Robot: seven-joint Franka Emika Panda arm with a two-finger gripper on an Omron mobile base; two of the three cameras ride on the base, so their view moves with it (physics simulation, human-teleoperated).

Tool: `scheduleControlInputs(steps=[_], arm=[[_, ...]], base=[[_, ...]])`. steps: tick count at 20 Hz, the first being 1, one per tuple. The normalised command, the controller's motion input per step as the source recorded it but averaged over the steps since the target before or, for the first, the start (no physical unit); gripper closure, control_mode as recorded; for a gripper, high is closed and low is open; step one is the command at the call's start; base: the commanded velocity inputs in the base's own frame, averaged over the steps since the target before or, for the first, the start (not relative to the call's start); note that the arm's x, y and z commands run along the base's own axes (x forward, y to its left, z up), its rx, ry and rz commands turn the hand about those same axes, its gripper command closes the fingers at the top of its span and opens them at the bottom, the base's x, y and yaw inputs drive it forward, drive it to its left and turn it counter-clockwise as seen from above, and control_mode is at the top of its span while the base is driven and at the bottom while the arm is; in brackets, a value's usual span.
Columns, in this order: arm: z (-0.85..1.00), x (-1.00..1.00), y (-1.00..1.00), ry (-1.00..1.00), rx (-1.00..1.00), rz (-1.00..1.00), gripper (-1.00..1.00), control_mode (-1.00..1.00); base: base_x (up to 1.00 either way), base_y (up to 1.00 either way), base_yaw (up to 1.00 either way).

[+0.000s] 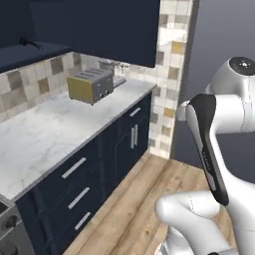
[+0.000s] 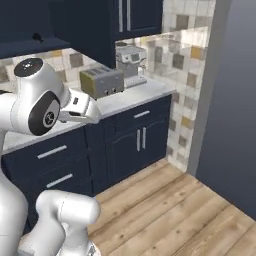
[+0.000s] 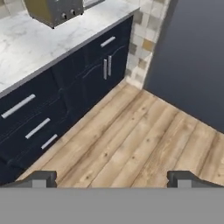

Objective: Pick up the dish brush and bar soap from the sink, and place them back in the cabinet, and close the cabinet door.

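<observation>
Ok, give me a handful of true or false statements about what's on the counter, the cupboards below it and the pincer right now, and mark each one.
1. A toaster stands on the marble counter. True.
2. The pincer is clamped on a brush. False: its fingertips stand wide apart with nothing between them, over the wooden floor.
3. The base drawers under the counter are pulled open. False: they sit shut, handles flush in a row.
4. A coffee machine stands beside the toaster, nearer the tiled corner. True.
5. The toaster lies tipped on the floor. False: it stands upright on the counter.
</observation>
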Motion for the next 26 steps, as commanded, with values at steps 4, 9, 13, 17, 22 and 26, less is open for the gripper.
scheduleControlInputs(steps=[4,9,13,17,22,26], arm=[[0.0,0.0,0.0,0.0,0.0,0.0,-1.0,1.0],[0.0,0.0,0.0,0.0,0.0,0.0,-1.0,1.0],[0.0,0.0,0.0,0.0,0.0,0.0,-1.0,1.0],[0.0,0.0,0.0,0.0,0.0,0.0,-1.0,1.0],[0.0,0.0,0.0,0.0,0.0,0.0,-1.0,1.0],[0.0,0.0,0.0,0.0,0.0,0.0,-1.0,1.0]], base=[[0.0,0.0,-0.66],[0.0,-0.14,-0.61],[0.0,-0.25,-0.6],[0.0,-0.33,-0.61],[0.0,-0.31,-0.61],[0.0,-0.3,-0.61]])
